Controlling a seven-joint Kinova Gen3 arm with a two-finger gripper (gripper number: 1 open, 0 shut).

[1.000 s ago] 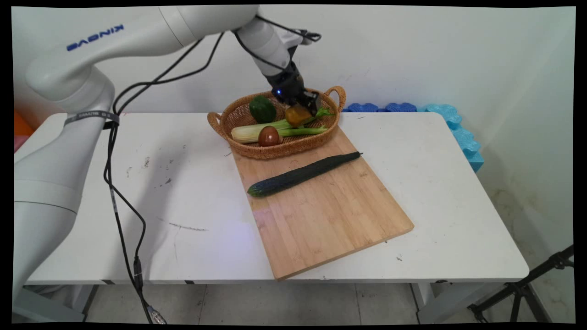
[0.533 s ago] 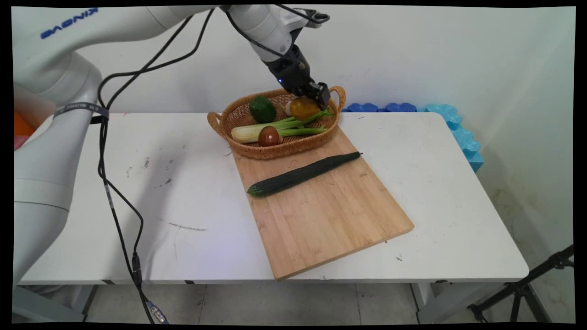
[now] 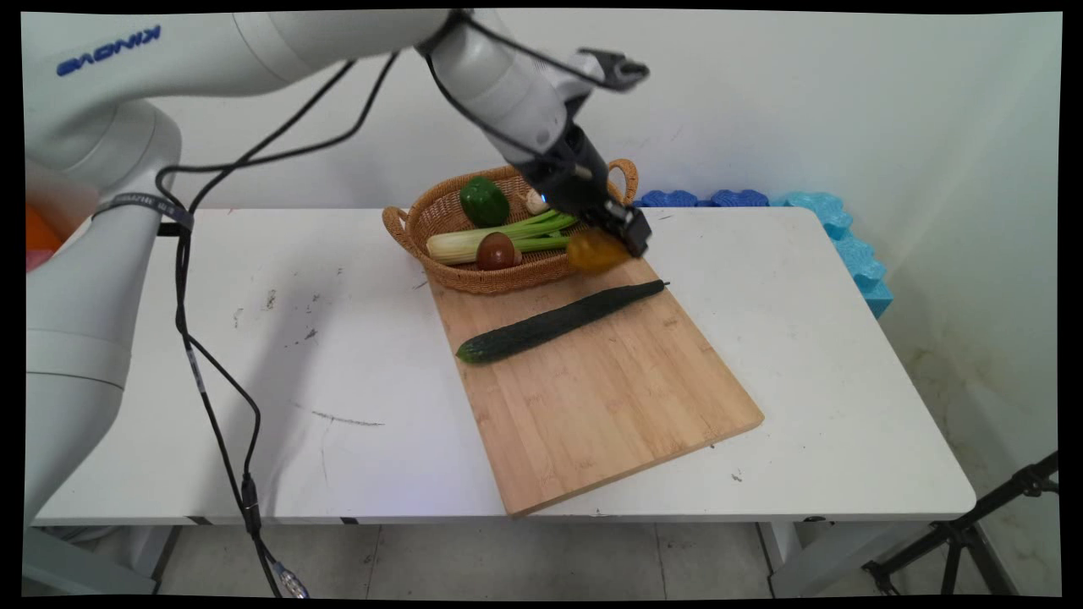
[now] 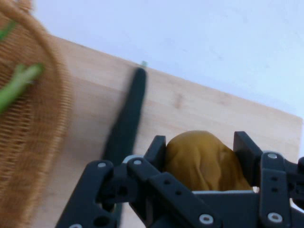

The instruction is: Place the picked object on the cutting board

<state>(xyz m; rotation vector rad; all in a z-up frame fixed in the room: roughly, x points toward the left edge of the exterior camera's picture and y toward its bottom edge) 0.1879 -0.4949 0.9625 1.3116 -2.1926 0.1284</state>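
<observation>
While its two black fingers (image 4: 159, 148) clamp a yellow-orange pepper (image 4: 204, 161) from either side, the gripper (image 3: 611, 243) hangs clear of the surface at the near rim of the wicker basket (image 3: 440, 216), over the far end of the wooden cutting board (image 3: 609, 397). Held aloft, the pepper (image 3: 595, 252) touches neither basket nor board. Just beneath and ahead of the fingertips lies a long dark cucumber (image 3: 558, 321), its stem end nearest the hand; behind the gripper, inside the basket, rest celery stalks (image 3: 499, 237), a green pepper (image 3: 484, 200), a reddish-brown tomato (image 3: 497, 251) and a pale mushroom (image 3: 536, 201). The white table (image 3: 846, 381) spreads beyond the board to the left and right. Smooth, rounded skin gives the fingers little purchase, so the pepper might slip out if the arm swings sharply, and from this height it could roll off the board. A low pass might also knock the cucumber askew or catch the basket's rim.
</observation>
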